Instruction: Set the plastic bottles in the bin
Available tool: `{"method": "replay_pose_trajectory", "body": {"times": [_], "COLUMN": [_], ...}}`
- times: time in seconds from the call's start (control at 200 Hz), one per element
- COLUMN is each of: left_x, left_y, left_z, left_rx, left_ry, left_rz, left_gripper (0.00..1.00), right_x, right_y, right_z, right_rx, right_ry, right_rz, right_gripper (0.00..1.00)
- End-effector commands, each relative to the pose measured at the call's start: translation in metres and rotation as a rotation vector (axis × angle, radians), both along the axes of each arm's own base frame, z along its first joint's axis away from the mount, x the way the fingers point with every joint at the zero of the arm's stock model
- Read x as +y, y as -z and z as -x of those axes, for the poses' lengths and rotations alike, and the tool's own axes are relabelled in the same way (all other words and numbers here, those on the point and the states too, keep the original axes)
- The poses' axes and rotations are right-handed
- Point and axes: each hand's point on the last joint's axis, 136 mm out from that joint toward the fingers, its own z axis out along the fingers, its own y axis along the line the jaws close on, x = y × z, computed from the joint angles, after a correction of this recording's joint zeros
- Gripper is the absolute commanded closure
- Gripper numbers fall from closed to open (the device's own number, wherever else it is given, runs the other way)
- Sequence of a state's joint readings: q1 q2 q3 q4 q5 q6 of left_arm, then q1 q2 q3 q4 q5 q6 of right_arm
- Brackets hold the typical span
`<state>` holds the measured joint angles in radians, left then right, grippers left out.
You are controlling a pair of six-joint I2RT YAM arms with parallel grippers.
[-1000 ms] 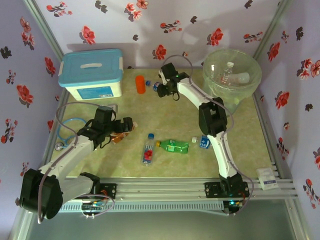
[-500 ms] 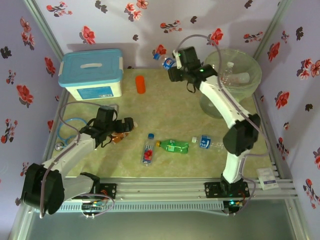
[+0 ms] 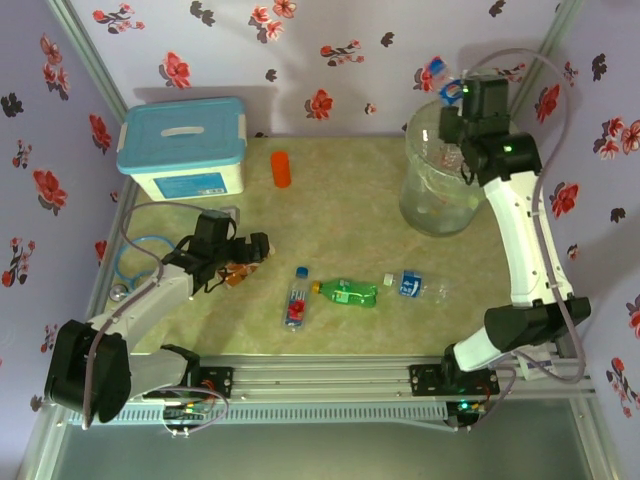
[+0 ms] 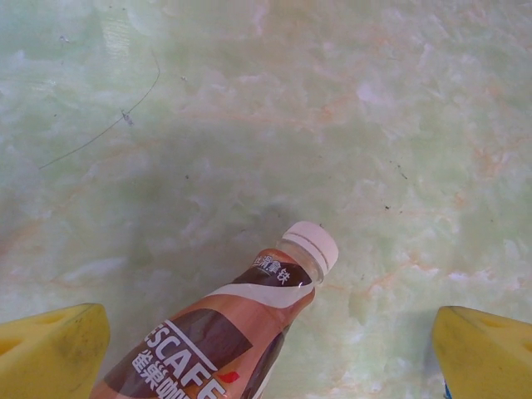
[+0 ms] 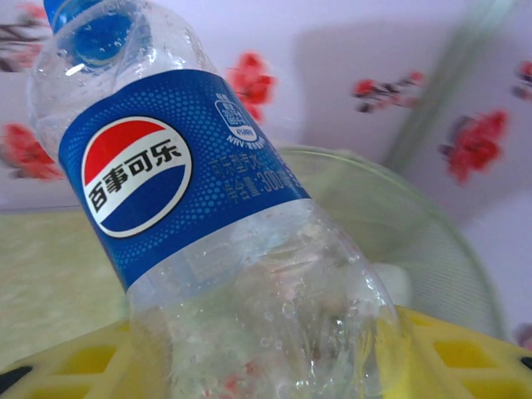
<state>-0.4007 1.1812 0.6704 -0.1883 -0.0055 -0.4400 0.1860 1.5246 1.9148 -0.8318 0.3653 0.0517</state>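
- Viewing overhead: right gripper (image 3: 447, 90), far right, pinching blue-labelled bottle (image 3: 435, 72) above the bin (image 3: 430, 205), at its far rim; centre it before letting go.
- Left wrist: left gripper (image 4: 266, 357) spread astride coffee bottle (image 4: 208, 349), near left.
- Right wrist: blue-labelled bottle (image 5: 208, 208) clamped below its label.

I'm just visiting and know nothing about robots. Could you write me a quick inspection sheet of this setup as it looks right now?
Surface: marbled greenish table; no spills seen.
Job's things: bin at far right, contents hazy; orange bottle, red-label bottle, green bottle and blue-label bottle on the table; coffee bottle by the left arm.
Clutter: blue-lidded box; blue tubing loop; white packet on the rail.
Hands: left hand open, astride the coffee bottle; right hand shut on a Pepsi bottle, raised by the bin.
Cables: left arm's cable and right arm's cable loop freely; no snag seen.
Surroundings: lilac walls with red flowers.
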Motion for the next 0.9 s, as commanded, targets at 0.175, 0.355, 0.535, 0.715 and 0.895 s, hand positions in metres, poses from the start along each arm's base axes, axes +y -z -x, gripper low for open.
{"method": "replay_pose_trajectory", "body": {"times": [0.175,0.355,0.535,0.715,0.895], "left_x": [0.0,0.0,0.0,-0.001,-0.001], "left_y": [-0.003,-0.002,-0.002,0.0,0.001], "left_z": [0.0,0.001,0.001,-0.001,0.0], "left_rx": [-0.011,-0.008,-0.009,-0.003,-0.001], "left_ry": [-0.008,-0.012,-0.009,-0.007,-0.005], "left_rz": [0.032,0.034,0.03,0.031,0.027], "left_gripper": [0.0,0.0,0.0,0.0,0.0], "right_x": [-0.066,-0.071,-0.078,-0.08,-0.074], "right_y": [0.052,0.075,0.085,0.087,0.079], "right_z": [0.009,0.001,-0.002,-0.004,-0.012], "right_rx": [0.153,0.213,0.238,0.258,0.216], "right_ry": [0.217,0.23,0.254,0.253,0.225], "right_rz": [-0.026,-0.032,-0.012,0.004,-0.017], "right_gripper": [0.43,0.42,0.32,0.23,0.22]}}
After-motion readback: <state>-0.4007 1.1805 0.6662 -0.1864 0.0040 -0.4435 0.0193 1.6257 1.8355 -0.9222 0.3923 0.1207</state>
